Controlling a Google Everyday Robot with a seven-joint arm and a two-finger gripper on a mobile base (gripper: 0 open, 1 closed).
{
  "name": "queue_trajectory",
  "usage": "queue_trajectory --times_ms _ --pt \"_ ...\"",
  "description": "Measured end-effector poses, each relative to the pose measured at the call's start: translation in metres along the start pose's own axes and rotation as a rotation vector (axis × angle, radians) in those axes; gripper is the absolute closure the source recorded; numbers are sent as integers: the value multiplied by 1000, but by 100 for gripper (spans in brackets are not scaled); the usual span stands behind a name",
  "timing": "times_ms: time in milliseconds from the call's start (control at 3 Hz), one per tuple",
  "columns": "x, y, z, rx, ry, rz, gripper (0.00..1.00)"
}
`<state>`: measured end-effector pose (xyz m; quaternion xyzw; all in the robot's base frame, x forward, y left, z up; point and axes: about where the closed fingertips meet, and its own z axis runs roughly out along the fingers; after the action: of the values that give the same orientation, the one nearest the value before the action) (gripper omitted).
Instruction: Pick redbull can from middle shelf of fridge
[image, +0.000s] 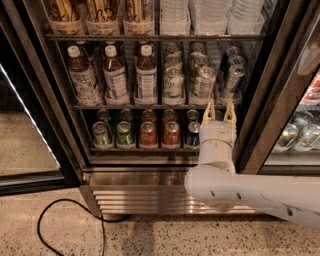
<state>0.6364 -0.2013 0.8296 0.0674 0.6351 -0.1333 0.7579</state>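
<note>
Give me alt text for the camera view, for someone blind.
A white robot arm holds its open gripper at the front edge of the middle shelf of the fridge, just below the redbull can at the shelf's right end.

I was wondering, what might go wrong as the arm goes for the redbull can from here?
1. The gripper, fingers open, sits at the front edge of the middle shelf, below the redbull can; pushing forward or up could catch the rack.
2. The pale green cans stand right beside the redbull can; a finger could knock one over.
</note>
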Motion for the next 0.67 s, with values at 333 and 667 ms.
queue_trajectory --times_ms 333,667 --pt "3 -5 4 18 2 2 50" --pt "6 -12 8 26 3 2 43"
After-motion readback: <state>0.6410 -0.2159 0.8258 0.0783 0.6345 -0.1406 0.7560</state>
